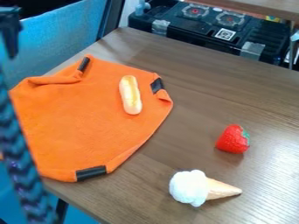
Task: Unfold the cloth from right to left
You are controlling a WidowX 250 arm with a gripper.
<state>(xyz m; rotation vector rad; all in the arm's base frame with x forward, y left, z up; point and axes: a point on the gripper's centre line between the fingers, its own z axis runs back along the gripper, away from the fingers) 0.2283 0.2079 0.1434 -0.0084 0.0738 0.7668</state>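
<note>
— Which way from the gripper (10, 39) to the orange cloth (76, 127)?

— Down and to the right in the view, flat on the wooden tabletop (257, 100).

— And the gripper itself? Open, closed, holding something?

— Can't tell. Too little to go by at the upper left edge.

— Any long axis to line up with?

— None clear; about as broad as long. Better to go by the black patches. Nearest to the gripper, the upper patch (85, 64); farther across and a little lower, the right-hand patch (156, 85); well below, the bottom patch (90, 173).

— Which to make for, working right to left?

— Probably the right-hand one, with a small turned-over corner just beyond and below. So out across the cloth first, then back toward the gripper's side. Mostly spread already, by the look of things, apart from turned edges.

— Anything in the way?

— Toy hot dog (130, 95) on the cloth, just short of that right-hand patch from the gripper. Likely to roll or ride along if dragged. Toy strawberry (232, 140) and toy ice cream cone (201, 188) farther out, both off the cloth.
</note>
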